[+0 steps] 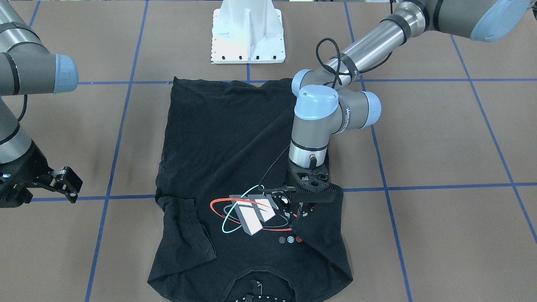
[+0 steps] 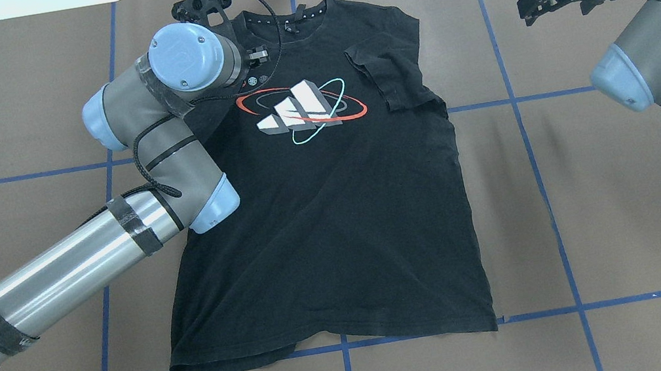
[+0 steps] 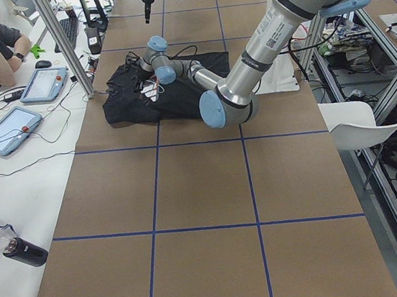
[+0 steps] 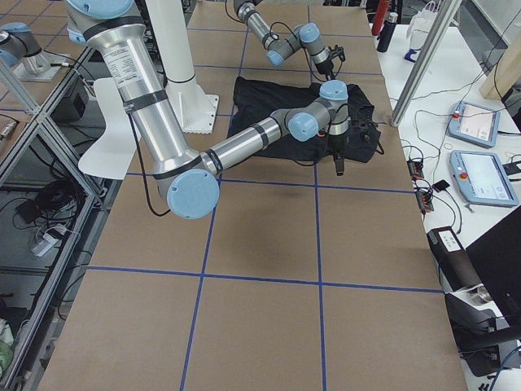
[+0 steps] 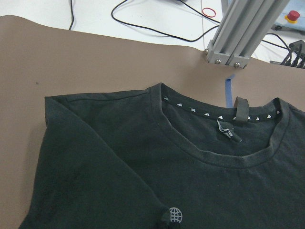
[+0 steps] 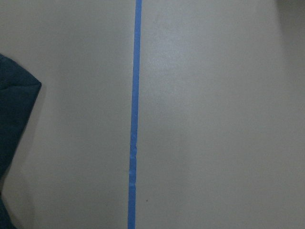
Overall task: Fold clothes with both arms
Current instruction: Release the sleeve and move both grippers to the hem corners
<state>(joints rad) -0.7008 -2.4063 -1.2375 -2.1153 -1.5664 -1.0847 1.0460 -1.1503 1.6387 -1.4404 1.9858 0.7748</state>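
Closest to the robot lies the bottom edge [image 2: 335, 342] of the black shirt [image 2: 324, 226]. The shirt is spread flat on the brown table [image 2: 627, 218], front side up. Its bottom edge runs along a blue tape line [image 2: 588, 306]. The left arm [image 2: 72, 269] crosses over the shirt's edge on the robot's left.

Further out is the print [image 2: 302, 110], white and grey blocks with a red ring and a teal ring. On the robot's right, the sleeve [image 2: 393, 76] is folded in and lies on top of the shirt. On the robot's left, the left gripper [image 1: 300, 212] is down at the cloth beside the print, where that side's sleeve looks turned in too. Its fingers are black against black cloth, so one cannot tell if they pinch the cloth or are apart. The right gripper [image 1: 69, 184] hangs above bare table, off to the shirt's side. Its fingers are spread with nothing between them.

Farthest away is the collar [image 5: 214, 160], near the table's far edge.

The shirt is likely light, soft and floppy. It will probably sag and wrinkle when lifted, and it may slide on the smooth table. A good place to hold it is likely a thick spot, like the two bottom corners or the shoulder seams. With one gripper on each, the fold should come out straight.
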